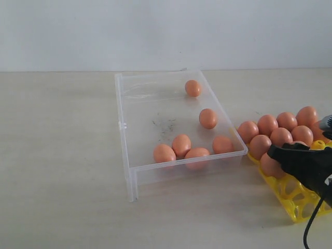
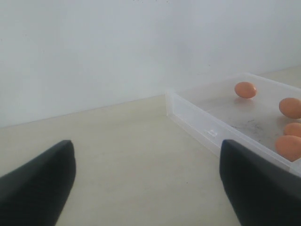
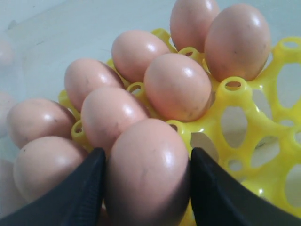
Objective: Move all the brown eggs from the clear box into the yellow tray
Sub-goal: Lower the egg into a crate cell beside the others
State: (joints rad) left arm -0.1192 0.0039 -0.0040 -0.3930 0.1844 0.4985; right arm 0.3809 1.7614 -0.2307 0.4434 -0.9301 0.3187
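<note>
Six eggs [image 1: 181,144] boxed, right gripper [image 3: 146,162] overlapping tray [image 1: 296,211]

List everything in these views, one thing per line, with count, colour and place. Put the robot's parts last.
smooth oval eggs in the box: six, orange-brown, on the box floor; four clustered by the nearer wall, two farther back along the right side.
eggs in the tray: ten, orange-brown, packed in rows, counting the gripped egg.
transparent plastic rectangular box: one, clear, middle of the table.
openwork plastic egg tray: one, bright yellow, right of the box.
table: one, pale beige, under everything.
wall: one, white, behind the table.
left gripper: one, black, open, over bare table beside the box.
right gripper: one, black, closed on the gripped egg at the tray.
</note>
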